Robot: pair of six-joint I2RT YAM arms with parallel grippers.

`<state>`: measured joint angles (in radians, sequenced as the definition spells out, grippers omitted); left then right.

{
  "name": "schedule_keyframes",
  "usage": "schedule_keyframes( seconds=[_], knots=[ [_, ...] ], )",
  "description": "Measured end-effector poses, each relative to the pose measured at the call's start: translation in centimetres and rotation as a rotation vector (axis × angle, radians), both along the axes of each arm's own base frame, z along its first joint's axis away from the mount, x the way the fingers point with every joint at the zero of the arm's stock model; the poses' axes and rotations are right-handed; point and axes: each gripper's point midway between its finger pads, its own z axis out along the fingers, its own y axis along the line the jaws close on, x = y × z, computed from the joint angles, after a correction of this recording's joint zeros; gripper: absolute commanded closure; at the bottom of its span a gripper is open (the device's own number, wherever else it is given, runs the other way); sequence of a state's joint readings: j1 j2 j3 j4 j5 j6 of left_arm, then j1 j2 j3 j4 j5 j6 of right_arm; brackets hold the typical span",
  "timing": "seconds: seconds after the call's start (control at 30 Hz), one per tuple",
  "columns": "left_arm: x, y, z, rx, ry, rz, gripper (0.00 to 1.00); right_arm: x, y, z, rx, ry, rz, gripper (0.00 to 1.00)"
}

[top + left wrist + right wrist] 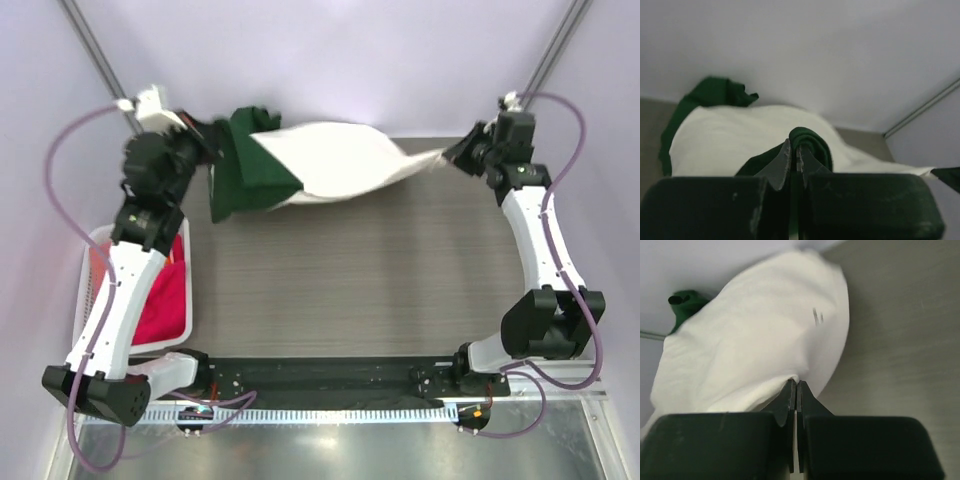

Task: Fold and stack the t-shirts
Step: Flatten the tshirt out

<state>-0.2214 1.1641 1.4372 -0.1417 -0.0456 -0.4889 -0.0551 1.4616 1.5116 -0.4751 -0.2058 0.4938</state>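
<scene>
Left gripper [794,150] fingers pressed together on a green fold of the shirt [340,165]; right gripper [794,387] likewise pinching its cream end. Stretched between the two over the far end of the table [350,290], cream across the middle, green bunched and hanging at the left. In the basket [84,300] by the left arm: crumpled magenta cloth [165,305], salmon patch [176,252] at its far edge.
</scene>
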Motion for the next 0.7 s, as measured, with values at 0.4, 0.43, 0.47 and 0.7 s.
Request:
schedule_keyframes(
  seconds=[0.4,0.43,0.47,0.7],
  knots=[
    [-11.6,-0.2,-14.3,-0.031,0.236,-0.094,1.00,-9.8,0.3,-11.0,0.012,0.142,-0.007,0.99],
    [-12.6,-0.4,-14.4,-0.054,0.223,-0.120,1.00,-10.6,0.3,-10.9,0.010,0.117,-0.009,0.99],
    [-13.2,-0.7,-15.1,-0.074,0.231,-0.141,1.00,-11.5,0.4,-11.0,0.009,0.105,-0.011,0.99],
    [-15.8,-1.6,-25.6,-0.089,0.550,-0.185,1.00,-17.6,0.3,-15.2,0.020,0.121,-0.049,0.99]
  ],
)
